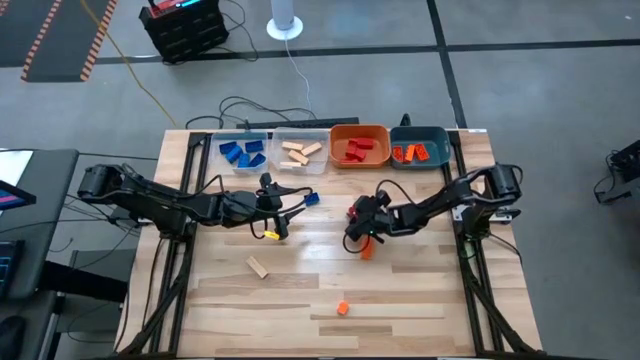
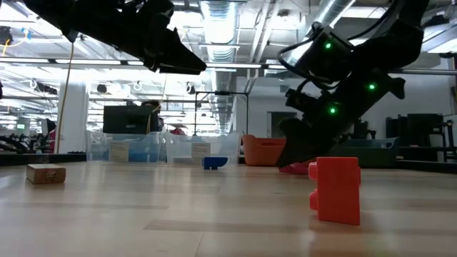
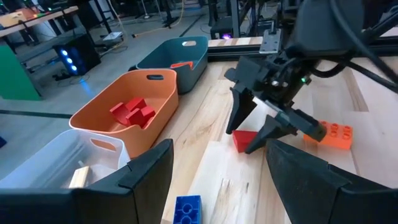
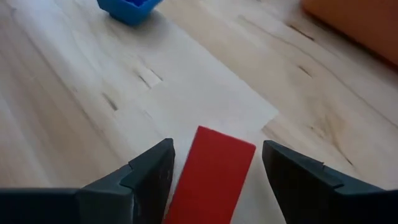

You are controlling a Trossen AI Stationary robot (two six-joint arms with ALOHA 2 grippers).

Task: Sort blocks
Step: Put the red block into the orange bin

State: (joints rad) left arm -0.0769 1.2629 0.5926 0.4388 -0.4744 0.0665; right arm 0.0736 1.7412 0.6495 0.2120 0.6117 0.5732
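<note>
My right tool sits wide open around a red block, holding nothing; an orange block crowds beside it, bare counter beyond.

My left tool is open and empty.

Four bins along table far edge hold blue, tan, red, orange blocks. Left gripper mid-table, near loose blue block. Right gripper over red block. Tan block, orange block loose.

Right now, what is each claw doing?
Left claw: open, empty, above the table.
Right claw: open, straddling a red block, not closed on it.
</note>
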